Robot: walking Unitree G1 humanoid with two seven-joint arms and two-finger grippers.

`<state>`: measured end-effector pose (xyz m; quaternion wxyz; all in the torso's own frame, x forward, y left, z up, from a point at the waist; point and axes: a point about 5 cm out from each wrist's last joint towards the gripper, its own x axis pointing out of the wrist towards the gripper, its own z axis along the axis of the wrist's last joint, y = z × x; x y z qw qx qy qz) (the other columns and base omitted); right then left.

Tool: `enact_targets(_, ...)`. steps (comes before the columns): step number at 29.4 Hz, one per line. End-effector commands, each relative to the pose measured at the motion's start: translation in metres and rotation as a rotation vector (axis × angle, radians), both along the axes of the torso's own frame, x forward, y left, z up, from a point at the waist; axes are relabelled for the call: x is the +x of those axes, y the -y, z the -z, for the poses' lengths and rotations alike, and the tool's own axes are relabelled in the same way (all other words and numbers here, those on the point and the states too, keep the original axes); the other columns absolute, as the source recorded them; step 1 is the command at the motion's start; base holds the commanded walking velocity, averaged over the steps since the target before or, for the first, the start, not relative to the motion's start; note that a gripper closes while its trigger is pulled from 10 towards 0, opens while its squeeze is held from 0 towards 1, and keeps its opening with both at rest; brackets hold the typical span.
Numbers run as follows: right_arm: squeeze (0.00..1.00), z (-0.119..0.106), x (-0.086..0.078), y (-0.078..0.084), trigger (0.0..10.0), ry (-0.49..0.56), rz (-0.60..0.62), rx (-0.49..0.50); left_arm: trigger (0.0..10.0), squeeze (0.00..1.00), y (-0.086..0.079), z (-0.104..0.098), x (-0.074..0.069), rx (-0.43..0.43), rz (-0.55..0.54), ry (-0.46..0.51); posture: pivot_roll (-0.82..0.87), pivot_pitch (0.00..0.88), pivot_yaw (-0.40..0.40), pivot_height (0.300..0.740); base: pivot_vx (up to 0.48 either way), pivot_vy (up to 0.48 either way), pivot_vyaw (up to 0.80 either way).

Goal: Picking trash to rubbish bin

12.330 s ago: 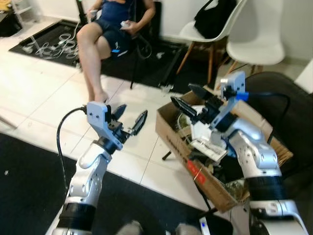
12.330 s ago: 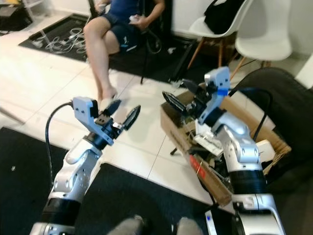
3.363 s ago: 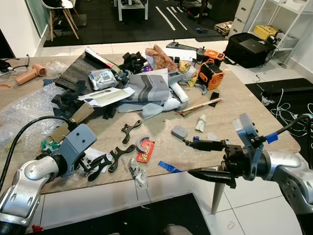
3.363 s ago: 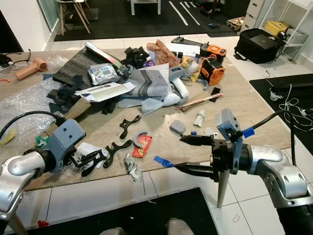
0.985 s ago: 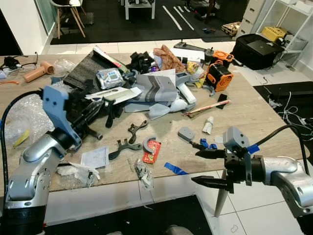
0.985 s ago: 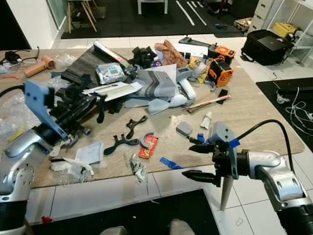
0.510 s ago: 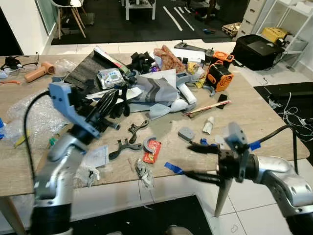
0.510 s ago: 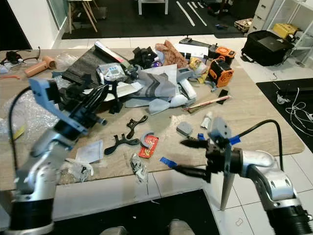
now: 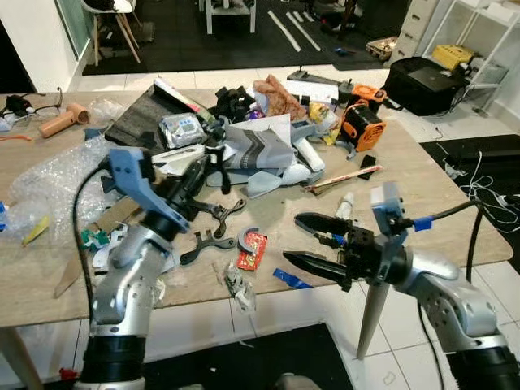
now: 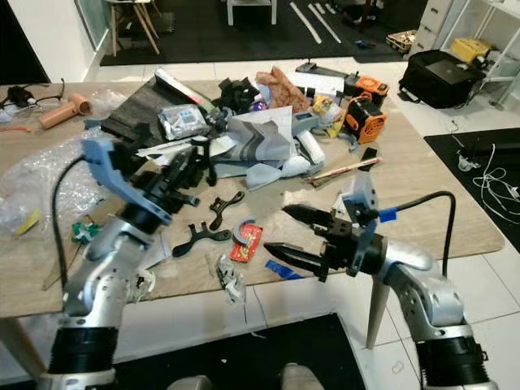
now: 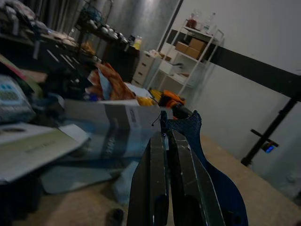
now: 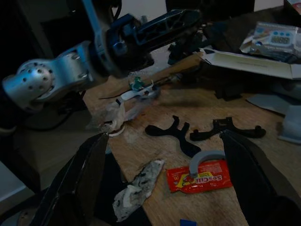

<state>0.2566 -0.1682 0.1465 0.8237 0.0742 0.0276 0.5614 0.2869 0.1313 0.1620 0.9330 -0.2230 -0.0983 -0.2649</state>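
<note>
**Mia:** Since half a second ago the left arm has swung in closer to the pile, and the right tool has come in over the near edge of the surface.

**Ben:** Start on the left. What is the left tool point(image 9: 197, 172) doing?

**Mia:** It sits above the surface point(image 9: 422, 195), just beside the grey bag point(image 9: 260, 150). In the left wrist view its two fingers are pressed together. I see a black plastic piece held between them.

**Ben:** What trash is near the middle?

**Mia:** A crumpled wrapper point(image 9: 236, 284) lies near the front edge. Just past it is a red sauce packet point(image 9: 252, 249), flat on the surface, touching a grey curved piece point(image 9: 246, 237). A strip of blue tape point(image 9: 290, 279) lies by the edge too.

**Ben:** And the right tool point(image 9: 302, 241)?

**Mia:** Its fingers are spread wide and it holds nothing. It hangs above the front edge, pointing toward the robot's left.

**Ben:** So which arm is nearer the packet?

**Mia:** The right one, I think. The packet lies just ahead of its tips, a bit to the left and lower down. In the right wrist view the packet point(image 12: 200, 175) shows between the two fingers.

**Ben:** How does the packet lie?

**Mia:** Its long side runs roughly back from the front edge toward the pile. I think the tool must go forward and down to close across its short side.
</note>
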Motion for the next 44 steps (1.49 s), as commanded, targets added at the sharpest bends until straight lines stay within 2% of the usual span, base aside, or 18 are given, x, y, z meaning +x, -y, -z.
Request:
enact_targets(1,0.00,0.004,0.000,0.003,10.0,-0.021,0.008,0.002,10.0,0.00,0.003,0.007,0.000,0.003,-0.005,-0.021,-0.08,0.000,-0.020,0.740,0.000,0.000,0.00)
enact_targets(7,0.00,0.009,0.004,0.004,10.0,-0.029,0.030,0.007,10.0,0.00,0.003,0.012,0.002,0.024,-0.030,-0.037,-0.08,0.000,-0.028,0.740,-0.270,0.000,0.00)
enact_targets(23,0.00,0.013,0.008,0.006,10.0,-0.031,0.058,0.001,10.0,0.00,0.005,0.017,0.003,0.043,-0.016,-0.037,-0.08,0.000,-0.027,0.740,-0.452,0.000,0.00)
enact_targets(31,0.00,0.012,0.010,0.005,10.0,-0.036,0.089,0.001,10.0,0.00,0.005,0.018,0.003,0.050,-0.014,-0.036,-0.08,0.000,-0.028,0.740,0.000,0.000,0.00)
enact_targets(39,0.00,0.011,0.012,0.002,10.0,-0.033,0.110,-0.024,10.0,0.00,0.005,0.018,0.002,0.055,-0.009,-0.029,-0.08,0.000,-0.028,0.740,-0.349,0.000,0.00)
enact_targets(44,0.00,0.010,0.012,0.001,10.0,-0.029,0.107,-0.027,10.0,0.00,0.005,0.017,0.003,0.059,-0.005,-0.026,-0.08,0.000,-0.026,0.740,0.000,0.000,-0.72)
